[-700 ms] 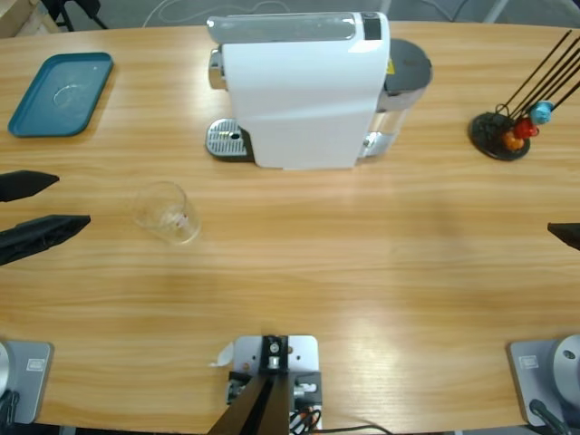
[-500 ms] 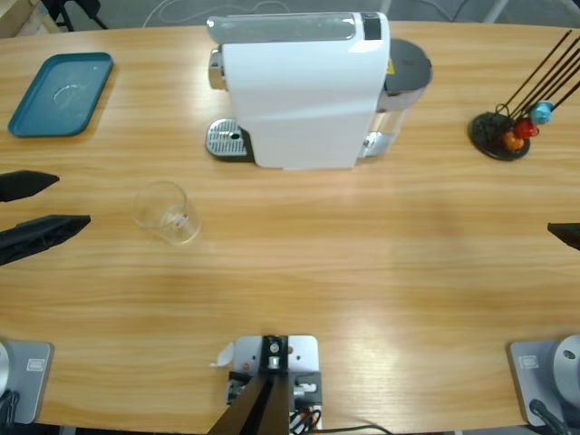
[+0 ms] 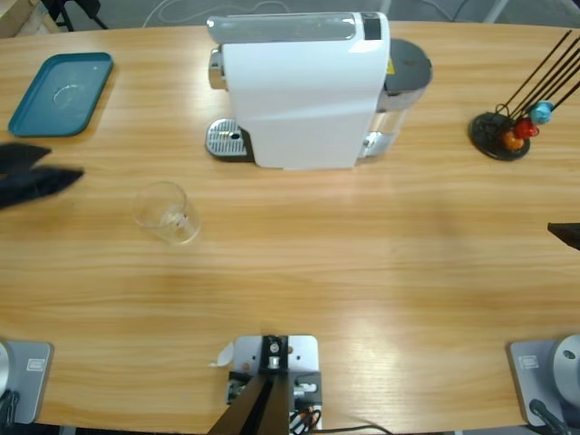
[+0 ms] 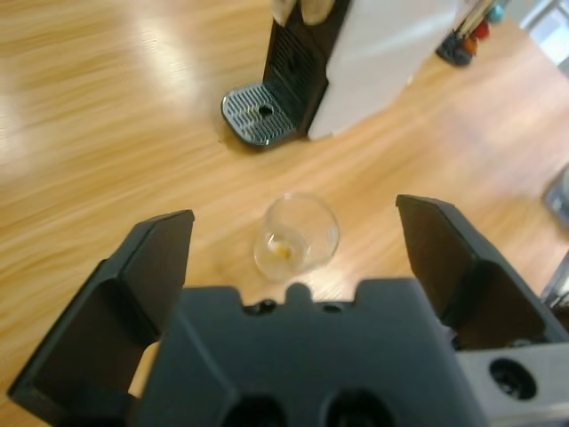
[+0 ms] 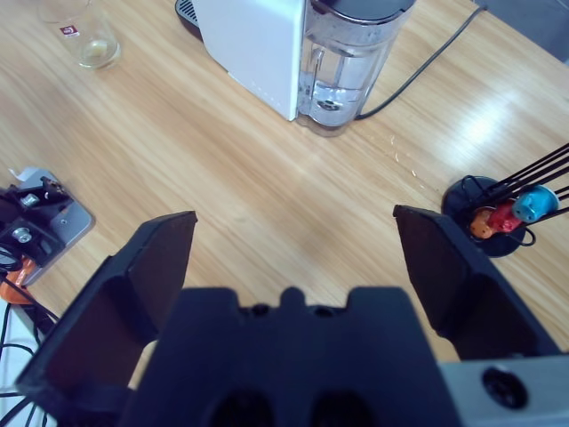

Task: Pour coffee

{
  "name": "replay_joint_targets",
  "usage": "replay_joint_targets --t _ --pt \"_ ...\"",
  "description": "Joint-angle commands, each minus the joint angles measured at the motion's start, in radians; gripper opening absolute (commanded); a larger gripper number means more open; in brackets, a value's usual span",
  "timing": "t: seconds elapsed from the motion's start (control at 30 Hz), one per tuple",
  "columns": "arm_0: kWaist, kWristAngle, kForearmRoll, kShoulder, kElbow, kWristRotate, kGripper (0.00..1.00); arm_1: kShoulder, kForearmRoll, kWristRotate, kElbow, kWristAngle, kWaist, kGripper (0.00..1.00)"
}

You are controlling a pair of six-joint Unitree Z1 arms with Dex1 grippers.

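A clear glass [image 3: 166, 212] stands upright on the wooden counter [image 3: 362, 272], left of the middle and in front of the white coffee machine [image 3: 304, 86]. In the left wrist view the glass [image 4: 296, 237] shows only a small yellowish trace at its bottom; no dark coffee shows in it, and none shows elsewhere on the counter.

The left gripper [image 4: 302, 253] has its 2 jaws spread wide and holds nothing. The glass sits ahead of it, centred between the jaws in that view but well clear of both. In the high view the left gripper [image 3: 32, 177] comes in blurred from the left edge, beside the glass and apart from it.

The machine's round metal drip tray [image 3: 227, 140] juts out on its left side, with no cup on it. A water tank [image 5: 342, 67] with some water in it sits at the machine's other end, and a dark cable runs off from there across the counter.

The right gripper [image 5: 298, 262] is also wide open and empty, hanging over bare counter well away from the machine. Only its black tip [image 3: 566, 234] shows at the right edge of the high view.

A teal tray [image 3: 62, 93] lies at the far left corner. A black stand [image 3: 500, 134] with thin rods and red, orange and blue capsules sits at the far right.
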Motion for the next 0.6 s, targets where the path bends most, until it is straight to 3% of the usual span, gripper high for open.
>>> replay_joint_targets --t 0.03,0.3,0.53,0.6 --pt "0.106 -0.232 0.11 0.437 -0.384 -0.213 1.0 0.013 0.003 -0.007 0.011 -0.003 0.008 1.0" --pt "0.131 -0.26 0.108 0.638 -0.64 -0.342 0.98 -0.01 0.0 -0.007 0.017 -0.003 0.008 1.0" --pt "0.124 -0.306 0.108 0.721 -0.681 -0.39 0.997 -0.009 0.0 -0.007 0.015 -0.003 0.008 1.0" --pt "0.119 -0.331 0.109 0.732 -0.676 -0.388 0.915 -0.009 0.0 -0.007 0.016 -0.003 0.008 1.0"
